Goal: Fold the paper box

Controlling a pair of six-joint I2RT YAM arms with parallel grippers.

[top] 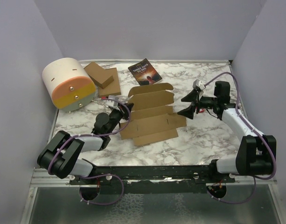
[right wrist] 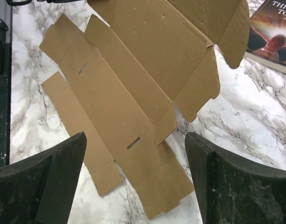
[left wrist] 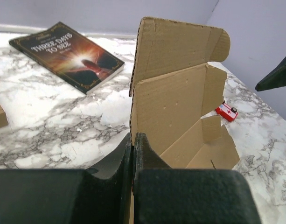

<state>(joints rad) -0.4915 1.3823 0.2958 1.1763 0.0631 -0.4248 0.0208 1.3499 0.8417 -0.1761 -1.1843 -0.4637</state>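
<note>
Pinching the paper box [left wrist: 170, 107]: left claw [left wrist: 133, 140].

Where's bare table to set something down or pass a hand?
Free: table between paper box and right arm's base; back-right corner behind right gripper. Crowded: back-left, with drum, cardboard stack, book; left gripper clamps the sheet's left edge.

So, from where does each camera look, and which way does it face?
Top external: above, behind the robot, facing down at the table; shows left claw and right claw.
Left wrist: low, facing along the shut left claw at the raised paper box.
Right wrist: above, facing down through the open right claw at the box.
Shared: both wrist views catch the book.
</note>
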